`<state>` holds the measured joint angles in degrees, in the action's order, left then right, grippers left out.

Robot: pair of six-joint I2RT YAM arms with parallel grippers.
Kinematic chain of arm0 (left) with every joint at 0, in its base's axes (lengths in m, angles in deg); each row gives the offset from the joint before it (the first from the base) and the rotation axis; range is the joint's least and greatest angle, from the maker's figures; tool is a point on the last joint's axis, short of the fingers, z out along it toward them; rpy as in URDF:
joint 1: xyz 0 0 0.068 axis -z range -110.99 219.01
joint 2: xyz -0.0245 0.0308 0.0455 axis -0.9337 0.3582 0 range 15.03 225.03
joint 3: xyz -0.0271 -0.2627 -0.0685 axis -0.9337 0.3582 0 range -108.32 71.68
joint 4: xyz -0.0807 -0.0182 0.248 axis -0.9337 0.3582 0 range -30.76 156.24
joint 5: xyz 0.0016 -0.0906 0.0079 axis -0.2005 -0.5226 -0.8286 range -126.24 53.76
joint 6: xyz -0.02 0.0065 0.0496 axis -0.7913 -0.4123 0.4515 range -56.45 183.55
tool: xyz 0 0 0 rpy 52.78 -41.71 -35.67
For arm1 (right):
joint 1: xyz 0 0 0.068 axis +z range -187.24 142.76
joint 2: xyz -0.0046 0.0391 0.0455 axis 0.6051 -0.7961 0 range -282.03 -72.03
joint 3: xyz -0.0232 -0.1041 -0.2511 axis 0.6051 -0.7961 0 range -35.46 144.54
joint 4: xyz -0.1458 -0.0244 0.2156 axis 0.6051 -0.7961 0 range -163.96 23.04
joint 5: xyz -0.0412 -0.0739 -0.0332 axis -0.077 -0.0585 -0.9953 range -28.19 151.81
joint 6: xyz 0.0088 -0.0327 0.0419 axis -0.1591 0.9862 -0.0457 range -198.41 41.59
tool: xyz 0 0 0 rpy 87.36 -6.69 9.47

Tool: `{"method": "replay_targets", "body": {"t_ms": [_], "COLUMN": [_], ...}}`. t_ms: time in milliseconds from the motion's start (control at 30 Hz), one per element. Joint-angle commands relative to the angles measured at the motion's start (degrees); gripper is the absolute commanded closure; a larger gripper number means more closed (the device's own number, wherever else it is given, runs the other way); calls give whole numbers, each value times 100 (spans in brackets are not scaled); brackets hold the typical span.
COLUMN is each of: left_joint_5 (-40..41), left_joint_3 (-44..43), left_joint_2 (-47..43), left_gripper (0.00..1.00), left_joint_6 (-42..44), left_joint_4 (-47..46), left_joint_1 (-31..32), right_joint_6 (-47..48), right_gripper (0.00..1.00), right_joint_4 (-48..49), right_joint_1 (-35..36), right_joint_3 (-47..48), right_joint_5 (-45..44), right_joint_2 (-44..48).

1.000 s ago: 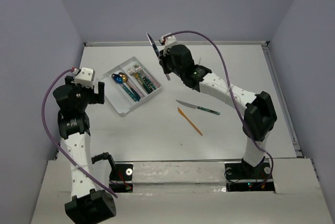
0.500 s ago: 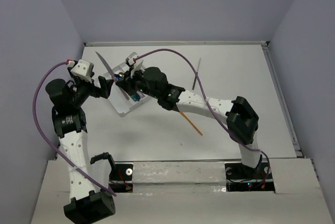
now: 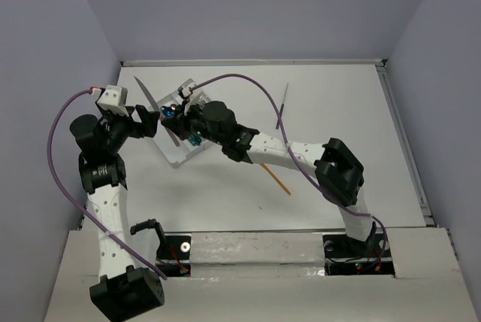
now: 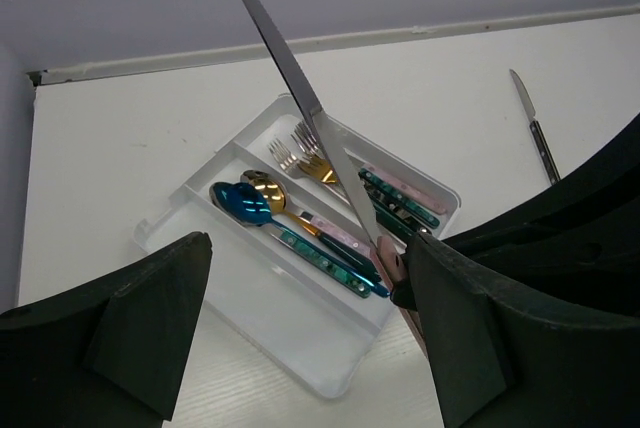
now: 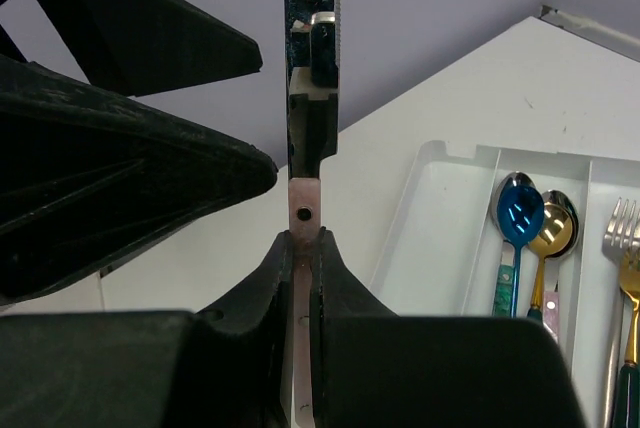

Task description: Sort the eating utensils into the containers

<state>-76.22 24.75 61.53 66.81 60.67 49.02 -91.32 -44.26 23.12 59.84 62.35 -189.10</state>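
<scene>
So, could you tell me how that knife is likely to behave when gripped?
Probably stiff: the knife stands straight though the right hand pinches only its handle end. Its glossy blade looks slippery, so it may pivot.

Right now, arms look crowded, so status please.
Right gripper shut on pink-handled knife, blade up over cutlery tray. Left gripper open, close beside the knife.

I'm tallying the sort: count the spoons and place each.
2. The blue spoon and the gold spoon lie side by side in the middle compartment of the tray. The right arm may hide others.
</scene>
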Motion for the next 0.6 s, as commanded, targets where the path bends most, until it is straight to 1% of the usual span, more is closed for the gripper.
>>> {"method": "replay_targets", "body": {"t_ms": [0, 133, 167, 233, 367, 567], "left_joint_5": [114, 70, 35, -70, -176, -360], "left_joint_3": [123, 167, 167, 202, 360, 449], "left_joint_2": [-10, 96, 105, 122, 131, 228], "left_gripper": [10, 11, 14, 17, 18, 21], "left_joint_6": [-186, -292, -492, -546, -626, -784], "left_joint_4": [-363, -468, -512, -591, -670, -785], "left_joint_1": [-14, -14, -14, -14, -14, -14], "right_joint_6": [-28, -45, -54, -45, -45, -80], "right_gripper": [100, 100, 100, 100, 100, 100], "right_joint_4": [622, 622, 622, 622, 595, 516], "right_joint_1": [46, 46, 46, 46, 46, 46], "right_joint_3": [102, 137, 137, 164, 225, 348], "right_joint_5": [-18, 43, 61, 69, 87, 122], "right_joint_2": [106, 97, 106, 97, 97, -17]}}
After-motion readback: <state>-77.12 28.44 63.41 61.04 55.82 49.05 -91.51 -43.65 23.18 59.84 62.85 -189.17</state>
